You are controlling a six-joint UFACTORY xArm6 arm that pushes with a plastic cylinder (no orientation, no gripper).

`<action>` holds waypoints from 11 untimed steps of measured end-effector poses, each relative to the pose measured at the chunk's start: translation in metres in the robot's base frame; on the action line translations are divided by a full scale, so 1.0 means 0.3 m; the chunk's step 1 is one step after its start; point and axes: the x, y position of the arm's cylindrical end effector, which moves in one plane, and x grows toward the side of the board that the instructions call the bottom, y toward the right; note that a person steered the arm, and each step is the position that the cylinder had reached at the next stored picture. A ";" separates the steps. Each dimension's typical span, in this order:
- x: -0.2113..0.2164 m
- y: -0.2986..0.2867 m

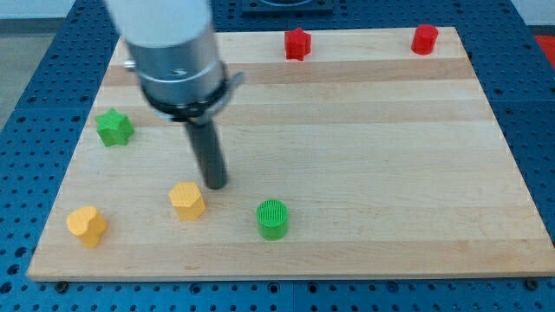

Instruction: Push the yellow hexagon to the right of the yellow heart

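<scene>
Colours on the board: two yellows, two greens, two reds
The yellow hexagon [187,200] and yellow heart [87,225] share one warm orange-yellow; the green star [114,127] on the left is a bright leaf green, and the green cylinder [272,218] at the near side matches it, its top marked with fine parallel ridges; the red star [297,43] and red cylinder [425,39] at the far edge are a plain vivid red; the wooden board [364,156] is pale, in lengthwise bands of lighter and darker grain, on a blue perforated table [35,87]; my tip [216,185] is dark grey under a silvery housing
</scene>
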 end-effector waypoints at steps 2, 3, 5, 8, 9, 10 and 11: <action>0.103 -0.007; 0.144 -0.190; 0.075 -0.198; 0.021 -0.353; 0.050 -0.414; 0.084 -0.454; 0.091 -0.437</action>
